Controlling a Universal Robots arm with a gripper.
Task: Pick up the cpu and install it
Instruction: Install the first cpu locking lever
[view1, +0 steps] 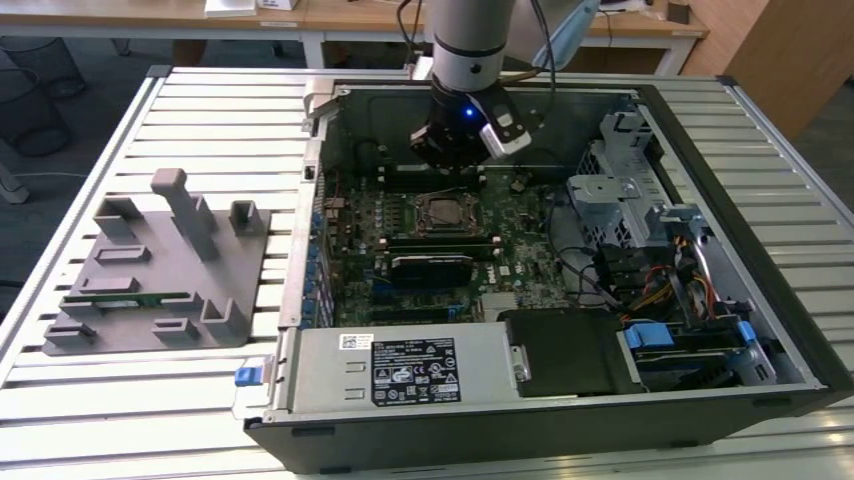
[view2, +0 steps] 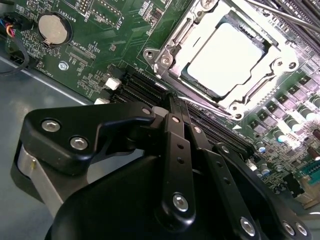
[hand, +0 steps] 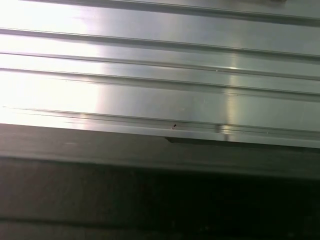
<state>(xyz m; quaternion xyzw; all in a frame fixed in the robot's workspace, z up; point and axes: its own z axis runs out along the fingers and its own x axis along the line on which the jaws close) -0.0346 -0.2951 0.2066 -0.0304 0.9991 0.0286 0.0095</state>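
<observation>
The cpu (view2: 226, 59) already lay flat inside the socket frame (view2: 165, 55) on the motherboard (view2: 100, 55), its shiny top facing up, as the second wrist view showed. In the exterior view the cpu (view1: 439, 213) sat in the middle of the board, inside the open computer case (view1: 694, 300). So I judged that the pick-up and the placing were done. Whether the frame and its lever were already locked down, I could not tell.

The gripper (view1: 451, 165) hung above the board, just on the far side of the socket, and it held nothing. In the second wrist view its black fingers (view2: 177, 150) looked pressed together, with no gap between them, and they were apart from the cpu.

The case also held a power supply (view1: 400, 370) at its near side and drive bays with cables (view1: 654, 290) at the exterior view's right. On the slatted table (view1: 174, 110), at the exterior view's left, stood a grey parts tray (view1: 160, 280). A long green memory stick (view1: 127, 298) lay in one of its slots; the other slots looked empty.
</observation>
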